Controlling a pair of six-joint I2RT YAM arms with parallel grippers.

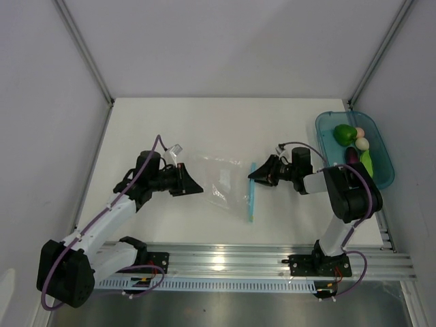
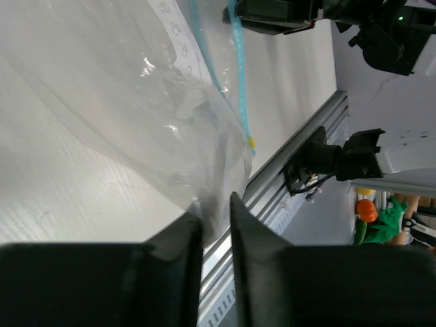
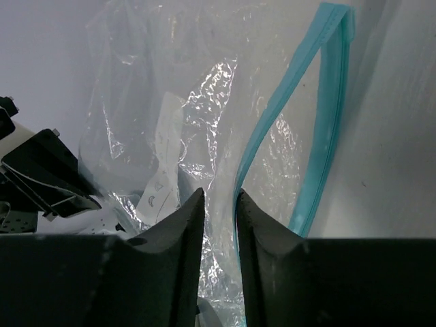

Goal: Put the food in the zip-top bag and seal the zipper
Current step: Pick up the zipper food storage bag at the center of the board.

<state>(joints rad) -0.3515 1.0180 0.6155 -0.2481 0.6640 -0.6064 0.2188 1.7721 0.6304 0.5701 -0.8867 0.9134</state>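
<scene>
With left claw (image 1: 196,187) easing open and right claw (image 1: 253,176) still closing on the zip-top bag (image 1: 221,178), a hard pull risks thin film slipping free.

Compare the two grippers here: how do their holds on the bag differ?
The left gripper is easing open on clear film on the zip-top bag's side away from the zipper; the right gripper is still closing at the mouth, one teal strip running down to its jaws. From above, the left gripper points right and the right gripper points left. Both have jaws almost closed with film between them.
</scene>
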